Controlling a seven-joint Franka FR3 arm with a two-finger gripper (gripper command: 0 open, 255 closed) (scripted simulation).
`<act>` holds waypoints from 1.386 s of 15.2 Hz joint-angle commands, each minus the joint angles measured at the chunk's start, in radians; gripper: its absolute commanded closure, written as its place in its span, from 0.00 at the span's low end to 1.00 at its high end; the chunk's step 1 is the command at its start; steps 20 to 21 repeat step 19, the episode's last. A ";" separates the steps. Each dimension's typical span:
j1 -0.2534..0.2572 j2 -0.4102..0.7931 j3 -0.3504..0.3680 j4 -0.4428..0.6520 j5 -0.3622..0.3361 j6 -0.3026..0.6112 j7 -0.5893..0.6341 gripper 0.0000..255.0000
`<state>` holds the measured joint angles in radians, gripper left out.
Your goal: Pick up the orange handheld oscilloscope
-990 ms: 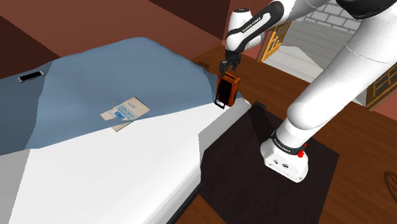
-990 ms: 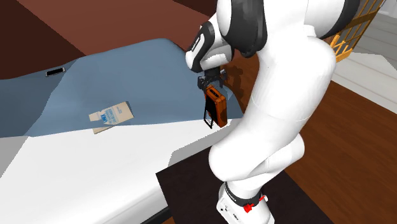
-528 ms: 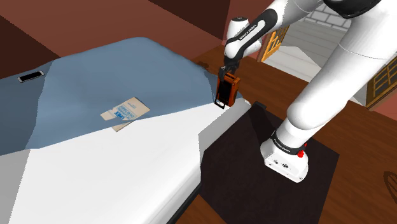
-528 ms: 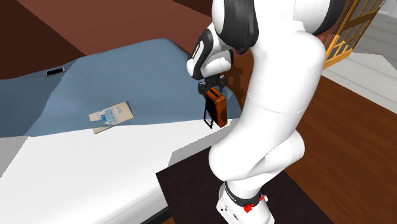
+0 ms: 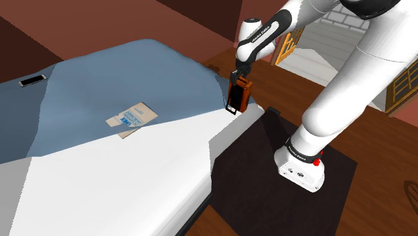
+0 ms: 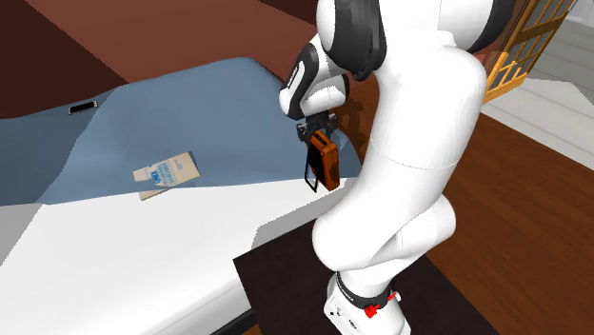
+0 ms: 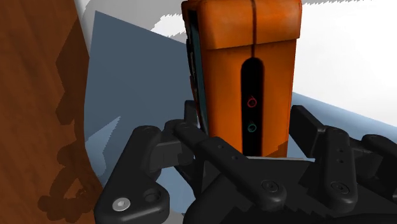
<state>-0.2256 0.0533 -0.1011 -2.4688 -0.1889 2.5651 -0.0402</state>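
Shoulder view: the oscilloscope (image 5: 240,95) stands upright at the bed's (image 5: 134,181) edge, right of the frame's centre and near the top, under the arm's hand. In the wrist view the fingers (image 7: 304,130) stand open on either side of it, not yet gripping it. A packet (image 5: 130,119) lies on the bed left of centre.
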 commanded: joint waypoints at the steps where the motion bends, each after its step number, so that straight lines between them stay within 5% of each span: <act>1: 0.000 0.003 0.000 -0.001 0.000 0.000 0.000 1.00; 21: 0.005 -0.159 0.005 0.054 0.022 -0.215 -0.032 1.00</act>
